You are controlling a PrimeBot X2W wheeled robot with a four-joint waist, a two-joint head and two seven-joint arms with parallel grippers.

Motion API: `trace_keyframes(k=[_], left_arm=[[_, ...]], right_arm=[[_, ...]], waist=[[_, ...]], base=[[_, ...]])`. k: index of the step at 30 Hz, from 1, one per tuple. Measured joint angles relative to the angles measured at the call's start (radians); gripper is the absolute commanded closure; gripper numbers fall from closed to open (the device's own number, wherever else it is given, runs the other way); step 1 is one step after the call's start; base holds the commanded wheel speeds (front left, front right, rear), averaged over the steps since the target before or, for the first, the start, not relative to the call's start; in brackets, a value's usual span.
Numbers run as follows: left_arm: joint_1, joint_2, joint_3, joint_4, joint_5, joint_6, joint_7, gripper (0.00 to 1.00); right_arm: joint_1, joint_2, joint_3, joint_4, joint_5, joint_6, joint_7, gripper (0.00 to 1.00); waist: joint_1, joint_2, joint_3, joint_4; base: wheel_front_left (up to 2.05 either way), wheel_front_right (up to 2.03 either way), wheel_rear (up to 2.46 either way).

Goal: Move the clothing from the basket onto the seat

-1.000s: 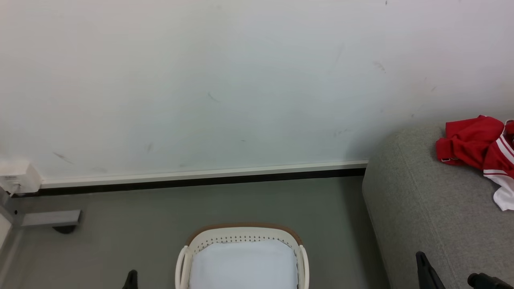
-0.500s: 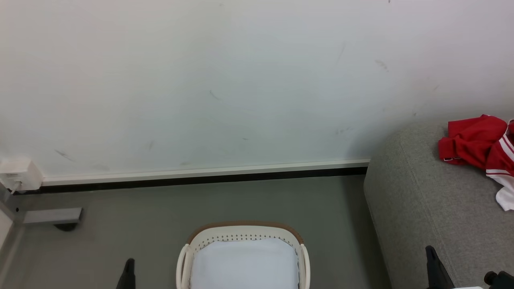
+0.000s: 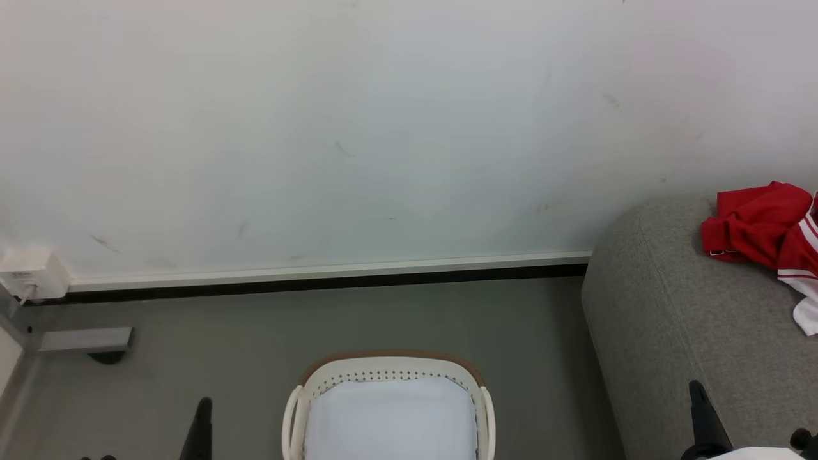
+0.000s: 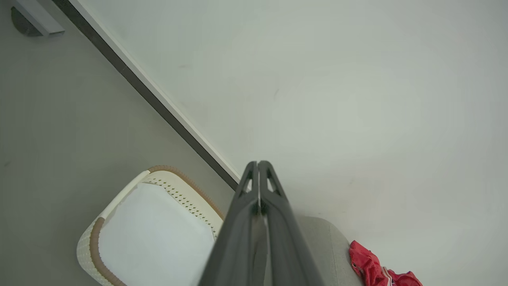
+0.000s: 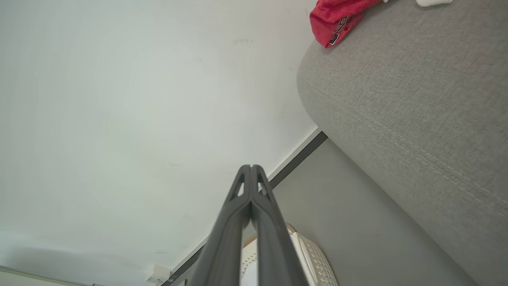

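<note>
The red clothing [image 3: 763,223] with white striped trim lies crumpled on the grey seat [image 3: 671,319] at the right edge; it shows too in the left wrist view [image 4: 377,270] and the right wrist view [image 5: 337,20]. The cream basket [image 3: 388,370] with a brown rim stands on the floor at bottom centre, holding a pale liner cloth [image 3: 390,418]. My left gripper [image 3: 204,409] pokes up left of the basket, shut and empty [image 4: 258,163]. My right gripper [image 3: 696,390] rises in front of the seat, shut and empty [image 5: 251,167].
A white wall with a black-and-white skirting [image 3: 319,281] runs behind the basket. A grey metal foot with a caster [image 3: 86,342] and a white box [image 3: 32,271] sit at the far left. Grey floor [image 3: 255,358] surrounds the basket.
The head view has shifted a little, so things sit slightly further right and higher. Both fingertips show a bit more at the bottom edge. The clothing stays on the seat.
</note>
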Motion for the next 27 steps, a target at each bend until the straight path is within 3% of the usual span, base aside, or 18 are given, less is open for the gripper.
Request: trace_keyframes(k=[27], left_arm=[[-0.039,0.000,0.012,-0.028,-0.277,0.000,0.076,1.00]], right_arm=[[-0.014,-0.001,-0.047,-0.054,0.263,0.000,0.073,1.00]], waist=[[-0.0001,0.0000,0.011,0.010]], base=[[0.00,0.00,0.00]])
